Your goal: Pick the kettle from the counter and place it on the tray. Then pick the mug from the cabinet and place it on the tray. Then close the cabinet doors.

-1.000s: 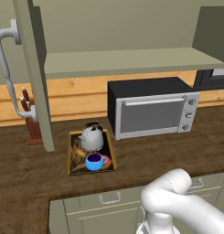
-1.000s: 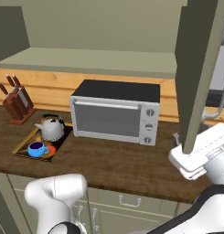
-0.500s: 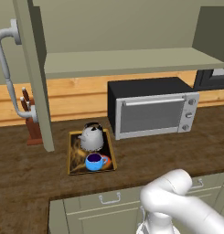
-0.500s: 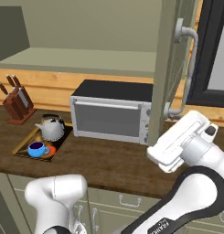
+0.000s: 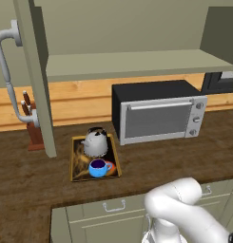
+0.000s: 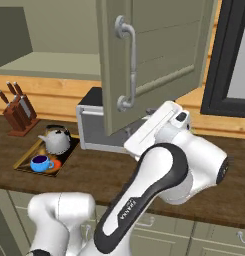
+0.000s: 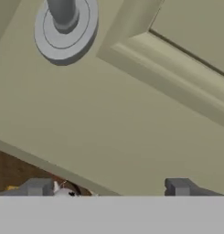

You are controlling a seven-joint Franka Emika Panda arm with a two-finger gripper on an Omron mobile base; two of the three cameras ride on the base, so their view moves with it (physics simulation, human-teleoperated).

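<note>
Kettle (image 5: 95, 143) and blue mug (image 5: 98, 167) both sit on the tray (image 5: 78, 160), which lies on the dark wood counter (image 5: 23, 180) a little left of centre in the left base view. On the tray the kettle stands at the back, toward the wall, and the mug is in front of it, just beside it, its handle pointing right.

A microwave (image 5: 158, 116) stands on the counter to the right of the tray, and a knife block (image 6: 16, 114) stands to the tray's left, against the wall.

Above them, the cabinet (image 5: 137, 62) shows a plain shelf. Its left door (image 5: 34, 76) stands open at the left of the left base view, seen almost edge-on, with its bar handle (image 5: 8, 76) facing left.

In the right base view, the right door (image 6: 154, 50) fills the upper middle of the frame, partly swung, its bar handle (image 6: 129, 62) facing the camera. The arm reaches up to this door's lower edge.

In the hand view, the pincer (image 7: 111, 188) sits close against the door panel, fingertips (image 7: 38, 186) wide apart with nothing between them. The handle's round mount (image 7: 65, 27) is at the upper left.
</note>
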